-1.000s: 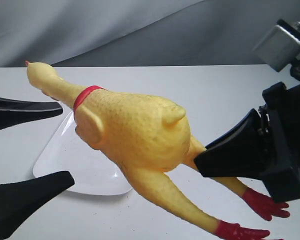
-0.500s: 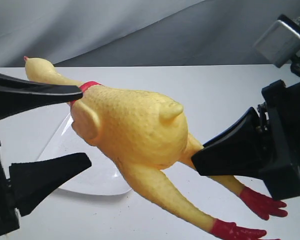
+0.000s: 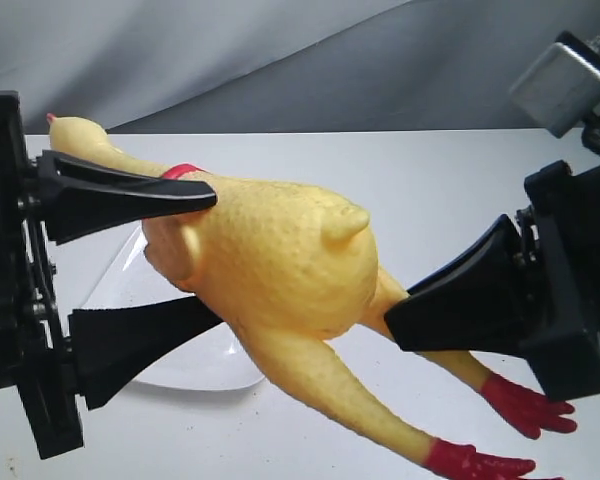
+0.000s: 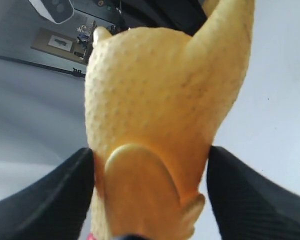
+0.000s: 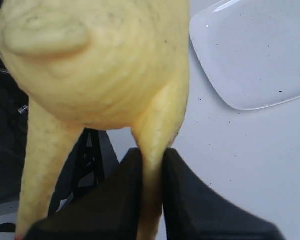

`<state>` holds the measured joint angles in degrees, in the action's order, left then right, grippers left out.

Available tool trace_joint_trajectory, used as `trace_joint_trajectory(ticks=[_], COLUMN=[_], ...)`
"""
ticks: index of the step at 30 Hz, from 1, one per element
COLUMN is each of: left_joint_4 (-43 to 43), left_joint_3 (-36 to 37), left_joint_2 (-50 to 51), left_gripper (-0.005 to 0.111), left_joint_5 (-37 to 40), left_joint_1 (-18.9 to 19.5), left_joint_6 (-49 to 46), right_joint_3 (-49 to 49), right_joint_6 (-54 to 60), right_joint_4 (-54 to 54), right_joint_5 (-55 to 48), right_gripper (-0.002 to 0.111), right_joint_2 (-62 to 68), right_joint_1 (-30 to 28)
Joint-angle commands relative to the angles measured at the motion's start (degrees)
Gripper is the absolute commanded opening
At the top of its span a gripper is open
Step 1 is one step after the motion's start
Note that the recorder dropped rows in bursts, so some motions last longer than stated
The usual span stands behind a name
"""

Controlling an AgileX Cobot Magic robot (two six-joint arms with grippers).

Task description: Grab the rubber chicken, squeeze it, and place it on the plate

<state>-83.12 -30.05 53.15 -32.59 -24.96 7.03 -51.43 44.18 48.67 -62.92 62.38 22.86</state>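
The yellow rubber chicken (image 3: 280, 250) hangs in the air above the table, head at the far left, red feet at the lower right. My right gripper (image 3: 395, 318) is shut on one of its thin legs (image 5: 152, 165). My left gripper (image 3: 217, 252) is open, one finger over the chicken's shoulder and one under its breast. In the left wrist view both black fingers (image 4: 65, 200) lie close against the bumpy body (image 4: 155, 100), which looks undented. The white square plate (image 3: 195, 365) sits on the table beneath the chicken's front half, and in the right wrist view the plate (image 5: 255, 60) is bare.
A white tabletop (image 3: 430, 180) stretches behind and to the right of the chicken, with a grey cloth backdrop (image 3: 280, 60) beyond it. The right arm's camera block (image 3: 560, 85) sticks up at the upper right.
My left gripper has moved in from the left edge and now straddles the chicken's front body. The right gripper and the chicken have hardly shifted.
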Motion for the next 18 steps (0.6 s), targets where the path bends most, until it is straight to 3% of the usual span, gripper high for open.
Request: trace_joint_trajectory(ticks=[1,4,5,15,18], left_joint_4=[1.7,1.7,1.7,1.7,2.6], left_joint_3=[-0.2,-0.2,-0.2,-0.2,-0.2], left_joint_2=[0.3,0.3,0.3,0.3,0.3], left_gripper=[0.030,0.003,0.000,0.001,0.009], left_joint_5=[-1.3,-2.0,-2.0,-0.9,1.8], left_joint_1=[-0.4,-0.4,-0.4,-0.4,-0.4], left_joint_6=[-0.2,0.0,0.0,3.2,3.3], right_joint_3=[-0.5,-0.5,-0.5,-0.5,-0.5], right_joint_6=[0.8,0.8,0.8,0.8,0.8], right_joint_4=[1.6,1.6,1.6,1.2,1.2], right_joint_5=[0.3,0.3,0.3,0.5,0.5], right_gripper=[0.000,0.000,0.000,0.000,0.000], right_joint_2=[-0.1,-0.1,-0.1,-0.1,-0.1], right_joint_1=[0.0,0.0,0.0,0.0,0.0])
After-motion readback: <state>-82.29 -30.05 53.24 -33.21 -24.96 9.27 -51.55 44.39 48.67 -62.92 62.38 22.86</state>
